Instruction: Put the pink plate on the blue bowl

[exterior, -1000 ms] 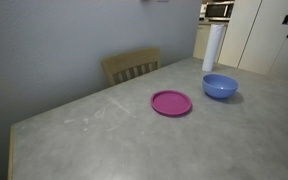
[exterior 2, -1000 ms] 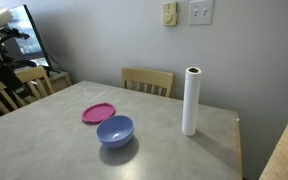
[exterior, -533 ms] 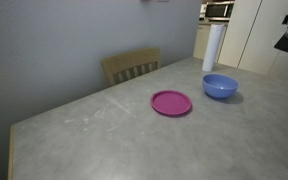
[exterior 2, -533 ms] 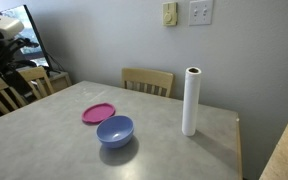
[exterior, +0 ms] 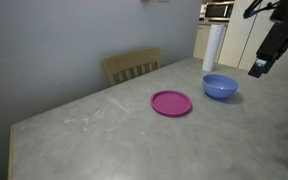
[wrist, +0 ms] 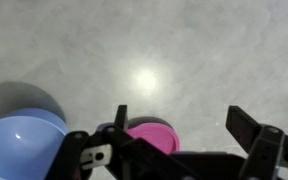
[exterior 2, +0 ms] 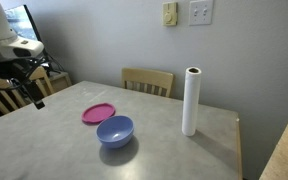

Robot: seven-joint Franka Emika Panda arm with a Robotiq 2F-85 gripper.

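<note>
Wrist view: gripper [wrist: 177, 114] spread wide, empty, hanging above the bench [wrist: 144, 50]. Pink plate [wrist: 149, 132] lies flat on the bench near the blue bowl [wrist: 19, 140], with a gap between them in an exterior view [exterior: 171, 102]. Plate looks light, stiff, slick plastic. Best hold is probably a pinch on the raised rim.

pink plate [exterior: 171, 102]: we see smooth, matt plastic
blue bowl [exterior: 220, 86]: smooth plastic too
surface [exterior: 104, 135]: smooth, slight sheen
chair [exterior: 131, 66]: wood
</note>
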